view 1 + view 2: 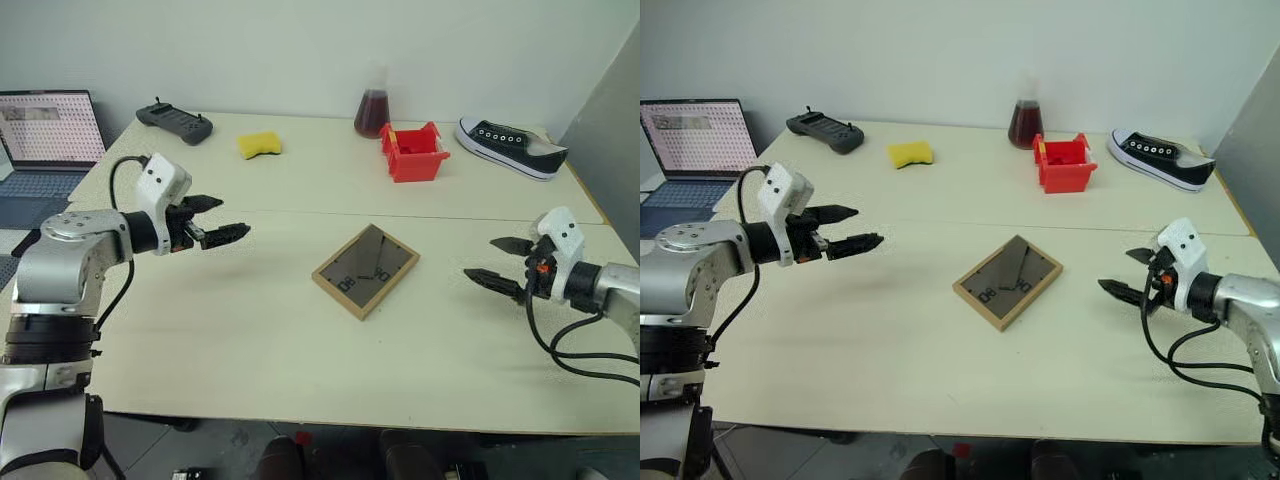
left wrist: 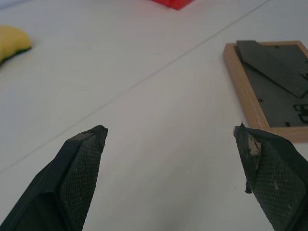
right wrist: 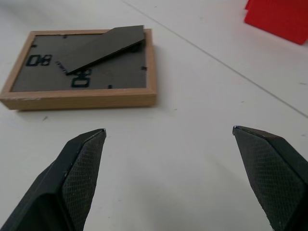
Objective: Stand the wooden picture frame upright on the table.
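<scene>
The wooden picture frame (image 1: 365, 270) lies flat and face down at the middle of the table (image 1: 250, 330), its dark back panel and folded stand facing up. It also appears in the left wrist view as the picture frame (image 2: 269, 86) and in the right wrist view as the frame (image 3: 82, 67). My left gripper (image 1: 225, 218) hovers open above the table, well to the left of the frame. My right gripper (image 1: 500, 262) stands open on the frame's right side, a short gap away. Nothing sits between either pair of fingers.
Along the far edge stand a red bin (image 1: 412, 152), a flask of dark liquid (image 1: 373, 108), a black sneaker (image 1: 512, 147), a yellow sponge (image 1: 259, 145) and a grey controller (image 1: 174, 122). A laptop (image 1: 45, 135) sits beyond the table's left edge. A seam (image 1: 300, 212) crosses the tabletop.
</scene>
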Robot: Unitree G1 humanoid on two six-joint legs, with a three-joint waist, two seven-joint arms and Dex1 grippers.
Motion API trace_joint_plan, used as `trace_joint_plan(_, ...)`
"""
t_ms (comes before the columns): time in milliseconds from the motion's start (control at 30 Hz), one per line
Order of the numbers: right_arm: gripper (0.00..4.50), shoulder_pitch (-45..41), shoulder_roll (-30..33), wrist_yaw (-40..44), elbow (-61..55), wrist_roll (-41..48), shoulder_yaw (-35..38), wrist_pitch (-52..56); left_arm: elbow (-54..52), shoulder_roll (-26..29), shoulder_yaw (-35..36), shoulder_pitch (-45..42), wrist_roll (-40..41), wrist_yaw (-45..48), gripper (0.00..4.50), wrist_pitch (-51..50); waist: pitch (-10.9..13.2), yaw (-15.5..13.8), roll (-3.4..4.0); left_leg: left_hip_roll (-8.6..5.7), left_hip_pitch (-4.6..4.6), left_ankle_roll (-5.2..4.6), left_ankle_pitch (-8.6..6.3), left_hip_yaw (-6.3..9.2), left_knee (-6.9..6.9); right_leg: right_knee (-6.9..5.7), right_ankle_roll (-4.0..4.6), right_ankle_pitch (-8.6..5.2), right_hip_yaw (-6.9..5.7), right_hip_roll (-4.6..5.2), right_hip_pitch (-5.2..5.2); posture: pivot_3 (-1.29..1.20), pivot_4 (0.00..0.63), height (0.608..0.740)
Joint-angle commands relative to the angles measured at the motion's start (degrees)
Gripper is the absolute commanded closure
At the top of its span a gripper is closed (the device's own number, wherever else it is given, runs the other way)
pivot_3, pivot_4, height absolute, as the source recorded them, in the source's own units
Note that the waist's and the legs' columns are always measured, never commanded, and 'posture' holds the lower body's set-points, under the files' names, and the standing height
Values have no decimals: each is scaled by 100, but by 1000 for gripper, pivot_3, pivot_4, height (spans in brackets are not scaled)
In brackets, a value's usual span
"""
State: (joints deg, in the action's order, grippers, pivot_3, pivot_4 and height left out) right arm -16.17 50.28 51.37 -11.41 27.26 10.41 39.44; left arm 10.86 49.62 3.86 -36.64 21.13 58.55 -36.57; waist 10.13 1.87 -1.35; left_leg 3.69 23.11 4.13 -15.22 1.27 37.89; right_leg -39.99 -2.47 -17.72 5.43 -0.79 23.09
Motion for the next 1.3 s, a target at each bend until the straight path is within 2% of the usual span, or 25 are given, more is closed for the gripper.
trace_joint_plan(33, 25, 29, 55, 21, -278, 141, 118, 73, 98, -24, -153, -162, -227, 142, 0, 487, 0, -1, -1, 0, 2, 0, 0, 0, 1, -1, 0, 0, 0, 0, 3, 0, 150, 740)
trace_joint_plan(300, 25, 220, -360, -761, -429, 12, 242, 110, 448, -459, -247, -287, -558, -147, 0, 1103, 0, -7, -1, 0, 10, 0, 0, 2, 6, -3, 0, 0, -2, 1, 7, 0, 150, 740)
trace_joint_plan(467, 0, 120, -1224, -1934, -196, -355, 200, -61, 873, -1057, -293, -457, -709, -465, 833, 1498, -2, -8, -2, 0, 9, 1, 0, 3, 7, -7, 0, 1, -2, 1, 7, 0, 150, 740)
trace_joint_plan(500, 378, 123, -1342, -2082, -221, -415, 165, -48, 955, -1169, -349, -493, -792, -551, 1022, 1591, -2, -8, -2, -1, 10, 1, 1, 2, 8, -8, 0, 1, -2, 1, 7, 0, 150, 740)
trace_joint_plan(533, 484, 129, -1477, -2212, -294, -475, 78, -28, 1050, -1329, -421, -555, -880, -651, 1225, 1670, -1, -9, -1, -1, 10, 1, 1, 2, 8, -8, 0, 1, -2, 2, 7, 0, 150, 740)
trace_joint_plan(667, 1581, 96, -1883, -2599, -344, -823, -340, -96, 1457, -1958, -657, -834, -1134, -961, 2178, 1971, -2, -19, -2, -2, 13, 1, 1, 3, 9, -8, 0, 1, -2, 2, 9, 0, 150, 740)
trace_joint_plan(800, 2488, 30, -2144, -2904, -108, -1131, -581, -120, 2323, -2465, -908, -1212, -1399, -1037, 2964, 2416, -2, -16, -2, -4, 14, 1, 1, 2, 10, -8, -1, 1, -2, 3, 10, 0, 150, 740)
trace_joint_plan(1000, 4061, -371, -2592, -3231, 469, -1511, -923, -210, 3664, -2965, -1129, -1830, -1758, -973, 4357, 3067, -3, 3, -3, -5, 13, 1, 1, 2, 8, -10, 0, 1, -2, 1, 11, 0, 150, 740)
trace_joint_plan(1033, 4268, -449, -2657, -3246, 568, -1555, -984, -233, 3790, -3025, -1149, -1884, -1794, -944, 4465, 3121, -3, 9, -3, -5, 13, 1, 1, 2, 8, -10, 0, 1, -2, 1, 11, 0, 150, 740)
trace_joint_plan(1100, 4475, -605, -2798, -3241, 754, -1612, -1083, -292, 3982, -3112, -1182, -1955, -1855, -883, 4500, 3190, -3, 12, -3, -5, 13, 1, 1, 2, 6, -9, 0, 1, -2, 1, 12, 0, 150, 740)
trace_joint_plan(1300, 4475, -1130, -3297, -3224, 1378, -1789, -1401, -538, 3875, -3180, -1398, -1772, -2063, -565, 4500, 3068, -4, 12, -2, -5, 14, 2, 1, 3, 6, -10, 0, 1, -4, 1, 12, 0, 150, 740)
